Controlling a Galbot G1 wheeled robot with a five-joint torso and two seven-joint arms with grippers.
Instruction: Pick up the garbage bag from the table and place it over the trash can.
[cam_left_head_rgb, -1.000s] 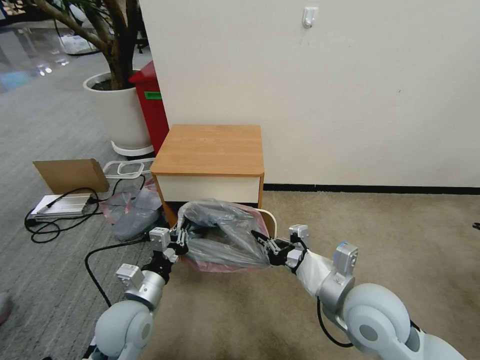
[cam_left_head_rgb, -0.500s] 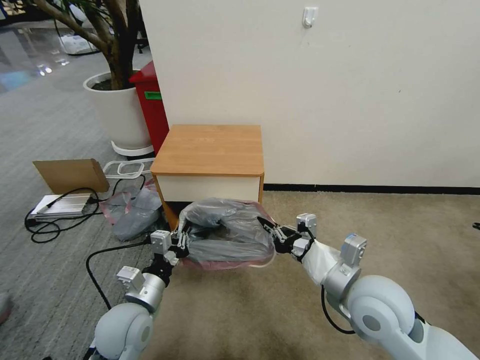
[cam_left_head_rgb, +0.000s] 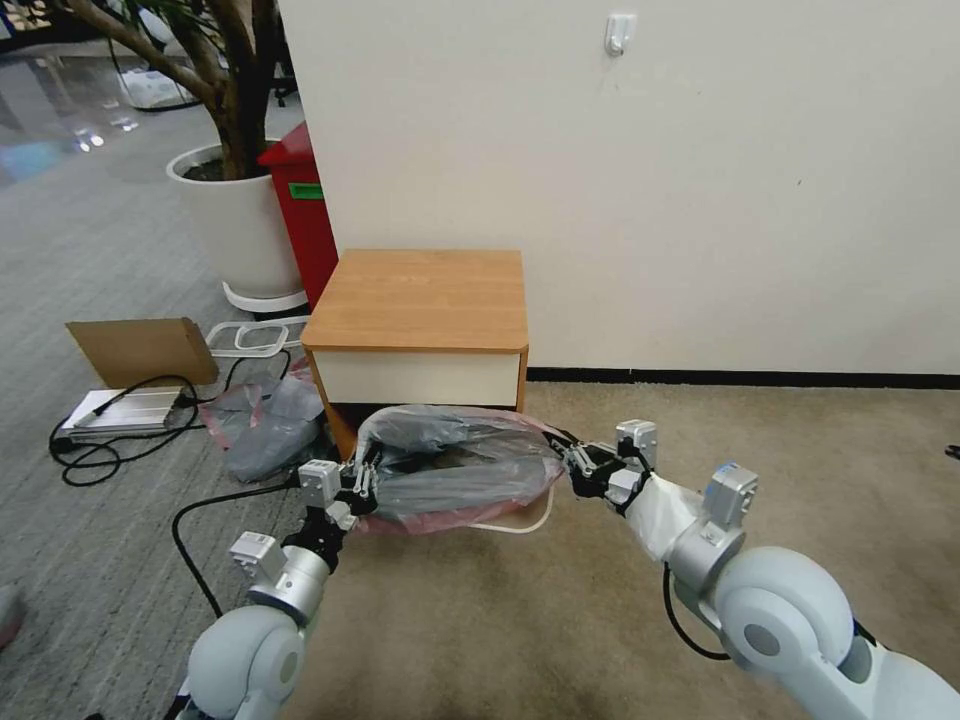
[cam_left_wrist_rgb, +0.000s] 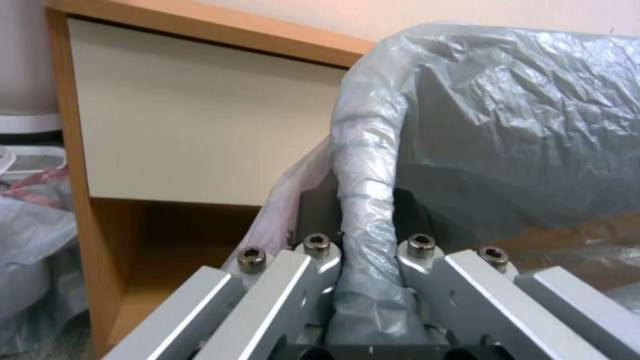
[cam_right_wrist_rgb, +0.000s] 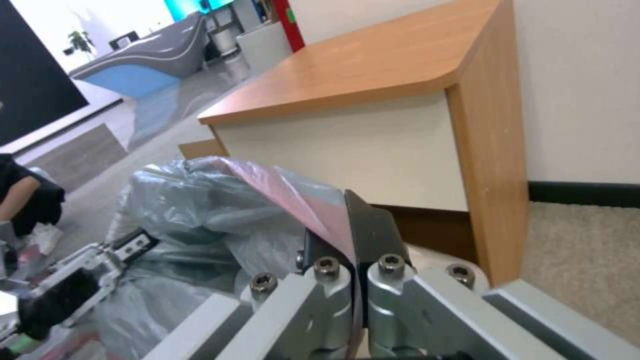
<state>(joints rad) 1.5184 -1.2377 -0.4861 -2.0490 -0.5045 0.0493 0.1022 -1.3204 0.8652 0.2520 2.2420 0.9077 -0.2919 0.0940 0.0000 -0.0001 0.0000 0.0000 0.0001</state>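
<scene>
The garbage bag (cam_left_head_rgb: 455, 465), grey with a pink rim, hangs stretched between my two grippers just in front of the table (cam_left_head_rgb: 420, 300). My left gripper (cam_left_head_rgb: 362, 480) is shut on a bunched grey fold of the garbage bag (cam_left_wrist_rgb: 520, 125), which is pinched at my left gripper (cam_left_wrist_rgb: 365, 250). My right gripper (cam_left_head_rgb: 570, 455) is shut on the bag's pink rim, seen close at my right gripper (cam_right_wrist_rgb: 353, 235). Under the bag, part of the cream rim of the trash can (cam_left_head_rgb: 525, 522) peeks out; the rest of it is hidden.
A tall red bin (cam_left_head_rgb: 300, 210) and a white plant pot (cam_left_head_rgb: 235, 225) stand left of the table by the wall. A cardboard sheet (cam_left_head_rgb: 140, 350), a grey-pink plastic heap (cam_left_head_rgb: 265, 425) and black cables (cam_left_head_rgb: 110, 445) lie on the left floor. Open carpet spreads to the right.
My right gripper has moved right and slightly away, pulling the bag's mouth wider and flatter. My left gripper has stayed nearly in place.
</scene>
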